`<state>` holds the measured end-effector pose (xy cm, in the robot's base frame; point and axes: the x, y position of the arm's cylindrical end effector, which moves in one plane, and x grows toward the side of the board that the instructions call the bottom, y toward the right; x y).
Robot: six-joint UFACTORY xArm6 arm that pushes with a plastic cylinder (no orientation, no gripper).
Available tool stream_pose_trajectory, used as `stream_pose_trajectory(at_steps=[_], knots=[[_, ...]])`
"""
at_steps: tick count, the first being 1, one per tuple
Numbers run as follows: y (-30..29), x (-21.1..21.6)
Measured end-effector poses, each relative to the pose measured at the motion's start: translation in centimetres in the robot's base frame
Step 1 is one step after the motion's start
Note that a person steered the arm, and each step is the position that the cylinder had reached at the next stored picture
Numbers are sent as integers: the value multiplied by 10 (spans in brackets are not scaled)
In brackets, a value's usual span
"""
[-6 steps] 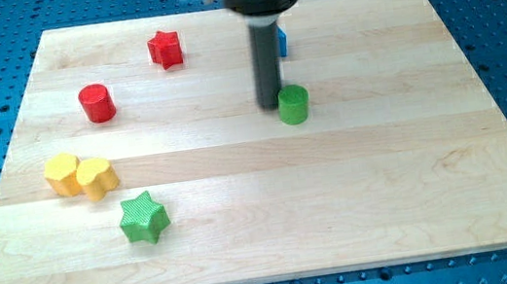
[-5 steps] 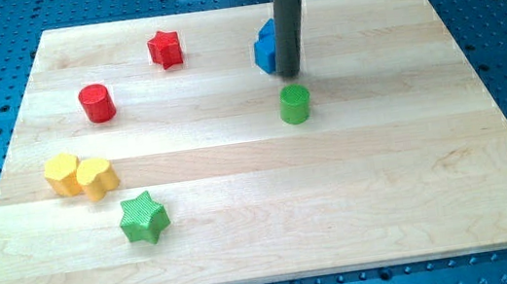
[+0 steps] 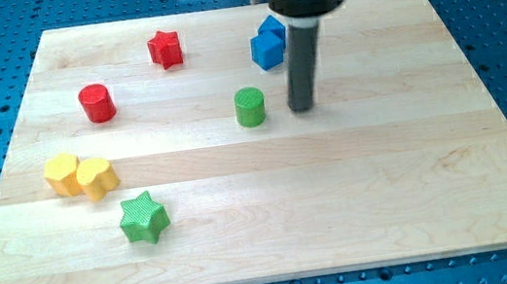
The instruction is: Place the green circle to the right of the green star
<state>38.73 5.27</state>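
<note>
The green circle (image 3: 250, 107), a short upright cylinder, stands a little above the middle of the wooden counter (image 3: 359, 197), well apart from the green star (image 3: 143, 218), which lies toward the view's lower left. The circle sits up and to the right of the star, with bare wood between them.

You have no pincer on this arm, so there is nothing to call released or clenched; the arm ends in a straight dark rod. My tip (image 3: 301, 108) rests on the counter just to the view's right of the green circle, near it but with a narrow strip of wood showing between the two, so they are apart. The tip holds nothing and touches no block. It stands below and slightly right of the blue block (image 3: 268, 44).

The wide grey collar at the rod's top is cut off by the view's upper edge, and it covers part of the counter's far rim. The blue block's exact shape is hard to make out; it reads as an angular piece, perhaps two joined cubes, and you cannot tell more.

Elsewhere you see a red star (image 3: 165, 49) near the view's top, a red cylinder (image 3: 96, 103) lower and to its left, and two yellow blocks (image 3: 80, 175) touching each other at the left, just above the green star.
</note>
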Motion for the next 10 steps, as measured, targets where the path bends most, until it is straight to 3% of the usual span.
stream_pose_trajectory(at_steps=[1, 2, 3, 4, 5, 7, 9, 10], knots=[[-50, 29], [-79, 107], [-72, 92], [-119, 107], [-117, 130], [-105, 81], [-101, -113], [-104, -138]])
